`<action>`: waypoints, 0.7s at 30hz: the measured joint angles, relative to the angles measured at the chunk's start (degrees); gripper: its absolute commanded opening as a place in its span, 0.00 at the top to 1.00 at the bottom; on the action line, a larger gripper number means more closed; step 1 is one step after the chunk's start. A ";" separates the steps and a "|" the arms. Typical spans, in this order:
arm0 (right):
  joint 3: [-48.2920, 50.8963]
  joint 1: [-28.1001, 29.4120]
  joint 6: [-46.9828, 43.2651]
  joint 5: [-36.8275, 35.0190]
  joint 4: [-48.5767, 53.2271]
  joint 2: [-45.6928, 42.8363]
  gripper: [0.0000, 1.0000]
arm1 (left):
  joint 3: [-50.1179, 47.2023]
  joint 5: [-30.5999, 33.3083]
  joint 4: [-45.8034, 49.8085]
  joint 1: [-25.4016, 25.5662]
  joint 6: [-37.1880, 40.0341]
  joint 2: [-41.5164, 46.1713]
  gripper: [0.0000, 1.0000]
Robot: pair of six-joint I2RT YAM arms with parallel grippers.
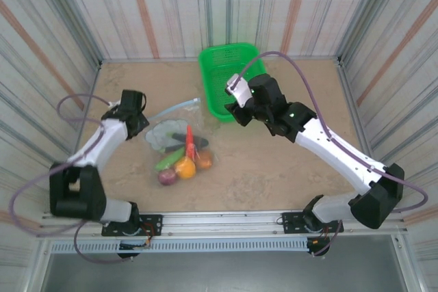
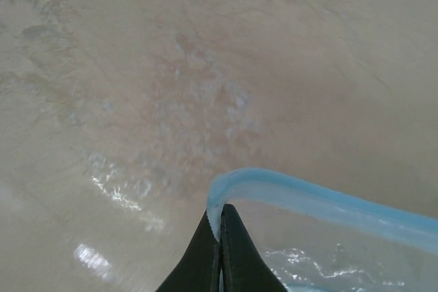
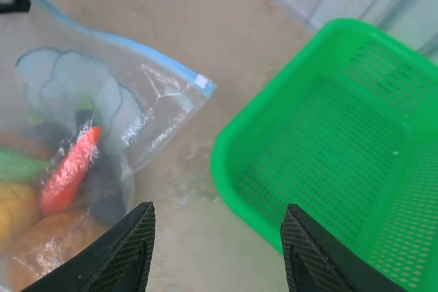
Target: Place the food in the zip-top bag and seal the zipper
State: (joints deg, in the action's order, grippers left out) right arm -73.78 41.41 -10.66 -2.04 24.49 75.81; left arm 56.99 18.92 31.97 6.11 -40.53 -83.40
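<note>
Robot test cell, probably in a laboratory rather than a home. A left arm (image 1: 102, 145) and a right arm (image 1: 335, 152) are bolted to an aluminium rail (image 1: 226, 220) at the near edge of a sand-coloured table (image 1: 287, 182). Striped panel walls (image 1: 171, 5) box the table in on three sides; grey-purple cables (image 1: 277, 53) loop from both arms.

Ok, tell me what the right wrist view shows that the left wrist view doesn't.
Right wrist view: the green basket, the orange carrot and other food inside the zip-top bag, and the right gripper open, holding nothing. Left wrist view: the left gripper shut on the zipper, pinching it at the bend. Shared: the bag's blue zipper edge and the sandy table.
</note>
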 measured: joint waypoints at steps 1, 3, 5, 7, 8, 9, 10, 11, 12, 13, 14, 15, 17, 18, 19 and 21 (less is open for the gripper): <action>0.46 -0.79 0.44 -0.22 -0.39 -0.85 0.47 | 3.15 0.07 0.37 -0.44 -1.33 -4.57 1.00; 1.68 -2.10 1.55 -0.72 -0.50 -2.64 0.45 | 6.21 -0.17 0.22 -0.35 -2.82 -10.01 1.00; 2.86 -3.21 2.64 -1.01 -0.42 -4.33 0.45 | 6.43 -0.74 0.66 0.02 -3.52 -12.22 1.00; 3.82 -4.20 3.32 -1.05 -0.35 -5.62 0.45 | 6.43 -1.16 1.22 0.17 -3.76 -12.68 0.99; 4.35 -4.74 4.04 -1.01 -0.33 -6.29 0.45 | 6.43 -1.36 1.25 0.17 -3.74 -12.72 0.98; 4.79 -5.14 4.46 -0.98 -0.28 -6.80 0.45 | 6.45 -1.57 1.20 0.15 -3.67 -12.76 0.97; 5.38 -5.73 5.03 -0.96 -0.26 -7.37 0.45 | 6.49 -1.97 1.18 0.15 -3.37 -12.92 0.94; 5.88 -6.34 5.77 -0.85 -0.20 -7.82 0.45 | 6.69 -2.40 1.18 0.11 -3.06 -13.33 0.90; 6.34 -6.95 6.38 -0.66 -0.15 -8.20 0.44 | 7.04 -2.84 1.18 -0.02 -2.67 -13.94 0.85; 6.75 -7.61 7.26 -0.31 0.00 -8.50 0.43 | 7.43 -3.37 1.03 0.00 -2.25 -14.73 0.80; 7.13 -8.35 7.91 0.15 0.09 -8.76 0.43 | 7.72 -4.02 0.68 -0.04 -1.84 -15.56 0.75; 7.56 -9.20 8.87 0.50 0.13 -9.11 0.42 | 7.93 -4.81 0.20 -0.02 -1.38 -16.46 0.73; 8.46 -10.69 10.40 1.05 0.20 -9.90 0.42 | 8.31 -6.34 -0.70 0.35 -0.50 -18.23 0.69; 9.01 -11.47 11.28 1.38 0.20 -10.45 0.42 | 8.79 -6.69 -0.70 0.90 0.15 -19.34 0.66; 9.53 -12.13 11.98 1.49 0.24 -11.10 0.42 | 9.38 -6.75 -0.70 1.79 0.83 -20.39 0.60; 10.21 -12.98 12.96 1.62 0.42 -12.13 0.40 | 9.66 -6.51 -1.11 3.65 1.90 -21.24 0.43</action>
State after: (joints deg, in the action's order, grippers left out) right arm -63.57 28.42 2.31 -0.43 24.91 63.68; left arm 66.65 12.40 30.85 9.76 -38.63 -104.64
